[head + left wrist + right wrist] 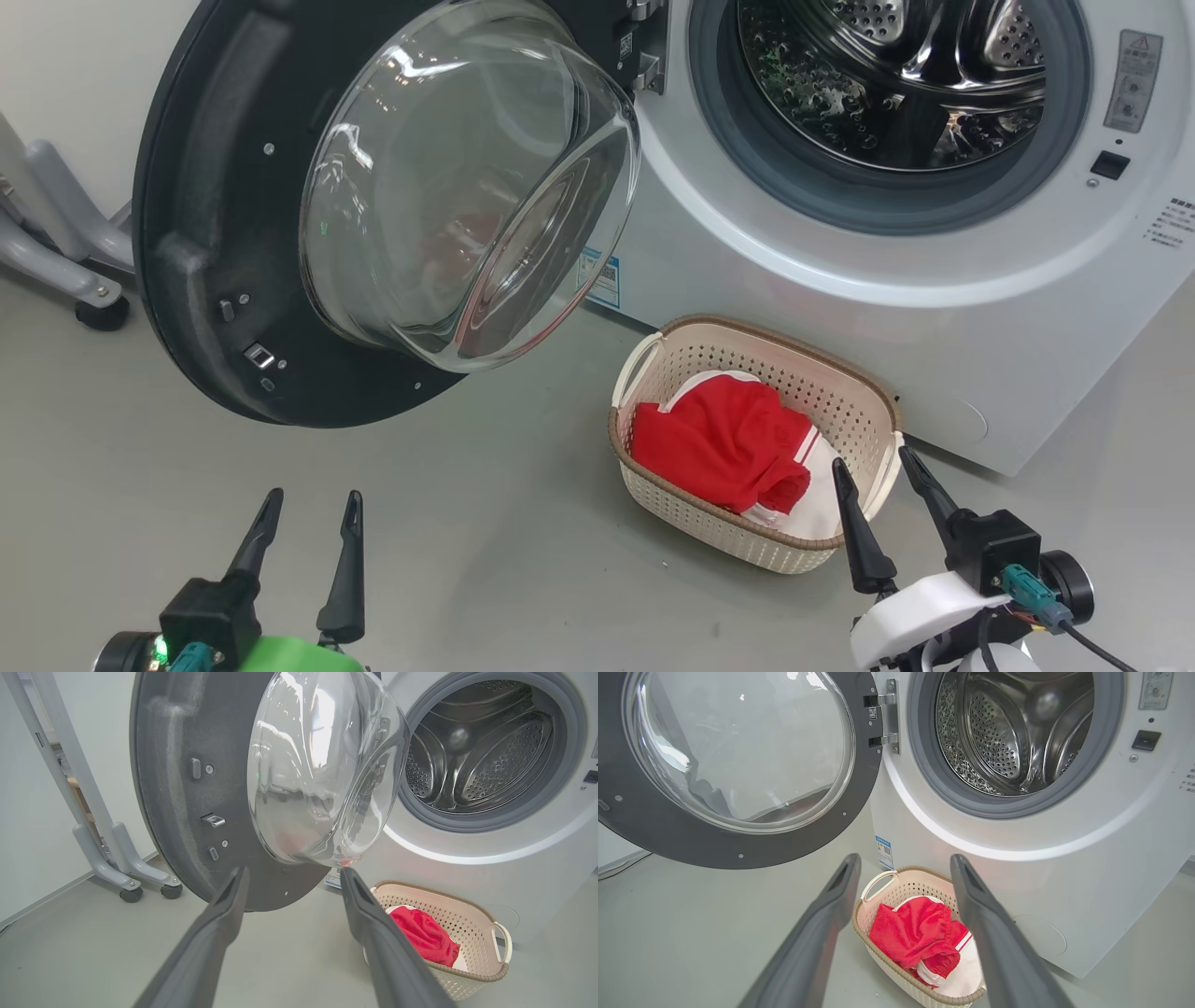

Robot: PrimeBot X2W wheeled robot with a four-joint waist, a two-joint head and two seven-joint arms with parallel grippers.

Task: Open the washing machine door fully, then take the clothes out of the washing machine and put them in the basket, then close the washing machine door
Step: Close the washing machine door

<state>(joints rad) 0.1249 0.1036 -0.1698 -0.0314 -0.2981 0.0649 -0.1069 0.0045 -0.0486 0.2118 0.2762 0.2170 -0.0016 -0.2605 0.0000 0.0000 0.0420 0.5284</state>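
Our left tool [314, 495] and right tool [871, 457] both stand apart, empty. The clothes [719, 439] lie in the basket [709, 518]; the open washing machine door [205, 187] is far left, nearest our left tool.

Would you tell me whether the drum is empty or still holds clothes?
Empty where visible: the drum shows bare metal, and the clothes lie in the basket.

Red-and-white clothes [724, 443], cream basket [845, 387]
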